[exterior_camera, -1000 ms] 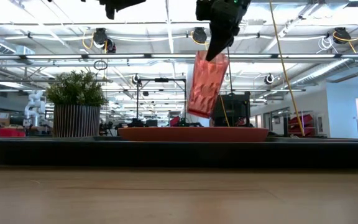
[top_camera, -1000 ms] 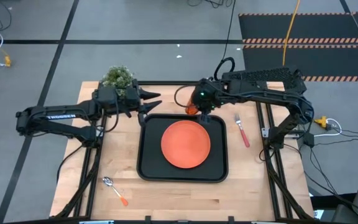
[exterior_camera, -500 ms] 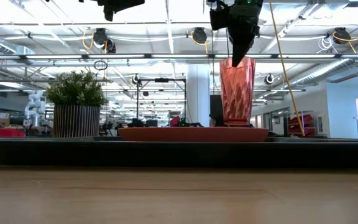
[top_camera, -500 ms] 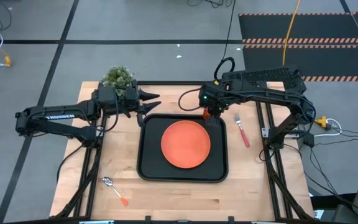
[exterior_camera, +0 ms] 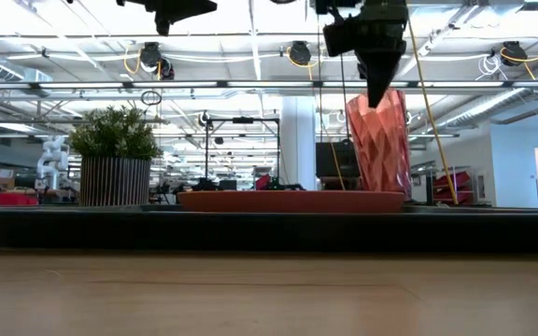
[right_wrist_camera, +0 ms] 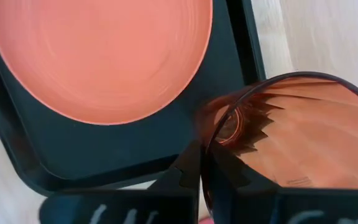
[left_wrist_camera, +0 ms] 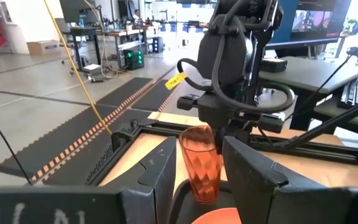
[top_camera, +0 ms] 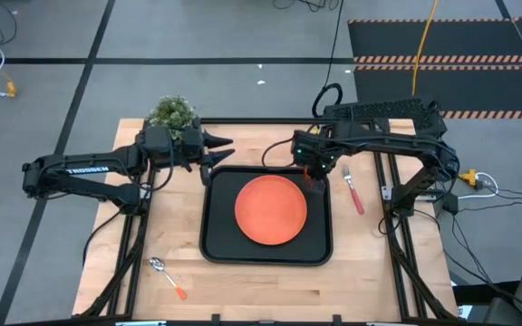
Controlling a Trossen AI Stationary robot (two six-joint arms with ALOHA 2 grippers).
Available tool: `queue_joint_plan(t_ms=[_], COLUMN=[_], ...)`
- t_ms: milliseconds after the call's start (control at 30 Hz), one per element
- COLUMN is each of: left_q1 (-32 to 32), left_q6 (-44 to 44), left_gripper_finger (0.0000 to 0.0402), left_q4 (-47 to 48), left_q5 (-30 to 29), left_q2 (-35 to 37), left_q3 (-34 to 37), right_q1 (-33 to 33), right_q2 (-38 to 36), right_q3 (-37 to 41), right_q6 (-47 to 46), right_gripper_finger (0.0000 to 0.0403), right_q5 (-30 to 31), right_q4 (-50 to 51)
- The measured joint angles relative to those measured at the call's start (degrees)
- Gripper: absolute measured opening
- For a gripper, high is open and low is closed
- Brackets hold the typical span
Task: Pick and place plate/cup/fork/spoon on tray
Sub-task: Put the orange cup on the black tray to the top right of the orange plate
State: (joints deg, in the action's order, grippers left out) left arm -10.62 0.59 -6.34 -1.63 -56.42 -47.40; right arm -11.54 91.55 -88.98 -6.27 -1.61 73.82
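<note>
The right gripper [top_camera: 313,172] is clamped on the cup's [exterior_camera: 378,142] rim, holding it tilted above the tray's [top_camera: 214,237] far right corner. Just beside it lies the plate [top_camera: 271,209] in the tray; the fork [top_camera: 352,191] lies on the table at its other side. The left gripper [top_camera: 220,145] waits with fingers apart, well away beside the plant [top_camera: 172,112].

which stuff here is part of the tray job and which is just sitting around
Job:
tray
plate on the tray
cup, gripped at its rim by the right gripper
fork, on the table right of the tray
spoon, on the table left of the tray

Lying about:
potted plant
</note>
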Motion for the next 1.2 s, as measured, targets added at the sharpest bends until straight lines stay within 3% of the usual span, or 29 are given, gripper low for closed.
queue_joint_plan(t_ms=[467, 1200], left_q1=[1.02, 1.02], left_q6=[-0.25, -0.38], left_gripper_finger=[0.0136, 0.0136], left_q4=[0.19, 0.5], left_q5=[0.0, 0.0], left_q2=[0.0, 0.0], left_q3=[0.04, 0.04], right_q1=[0.03, 0.01], right_q2=[0.0, 0.0], right_q3=[5.06, 5.74], right_q6=[0.93, 0.98], right_gripper_finger=[0.0, 0.0023], right_q5=[0.01, 0.03], right_q4=[-6.91, -7.39])
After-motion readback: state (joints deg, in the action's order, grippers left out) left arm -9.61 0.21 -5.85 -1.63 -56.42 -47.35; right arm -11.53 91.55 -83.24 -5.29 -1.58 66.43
